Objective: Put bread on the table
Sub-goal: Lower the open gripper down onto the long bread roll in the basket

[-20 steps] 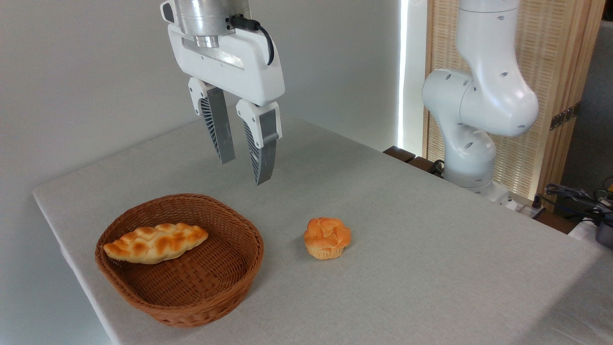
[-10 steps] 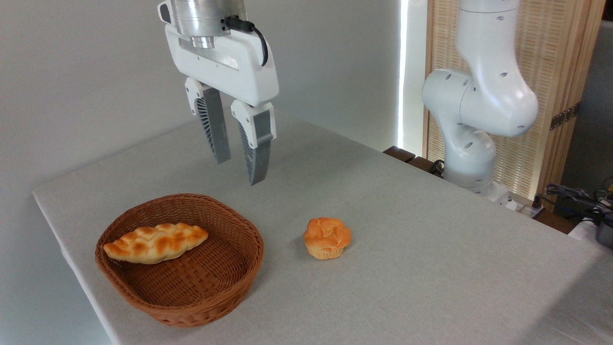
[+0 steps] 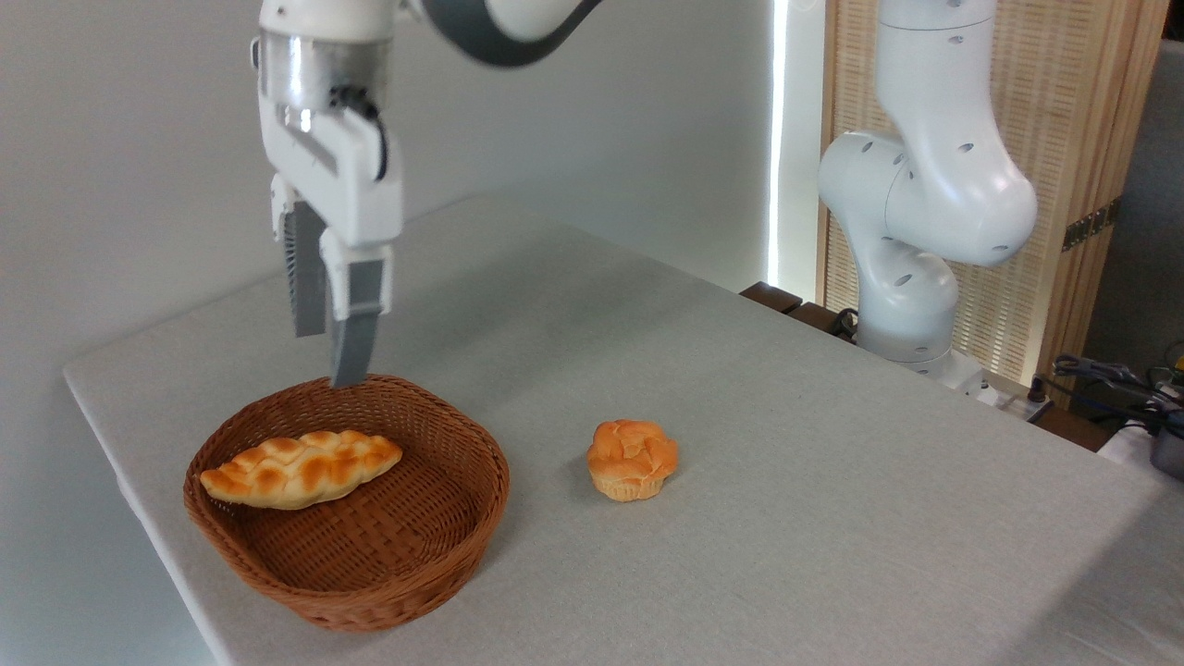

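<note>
The long braided golden-brown bread (image 3: pixel 302 468) lies inside the round brown wicker basket (image 3: pixel 407 564), on its left part, with one pointed end resting on the left rim. The basket stands on the large light grey table (image 3: pixel 786 481). The white two-finger gripper (image 3: pixel 329 356) hangs above the back rim of the basket, fingers pointing down, and it holds nothing — the fingers are fully open. A small round orange bun (image 3: pixel 633 459) sits on the table to the right of the basket, apart from it. No writing or label can be read anywhere.
</note>
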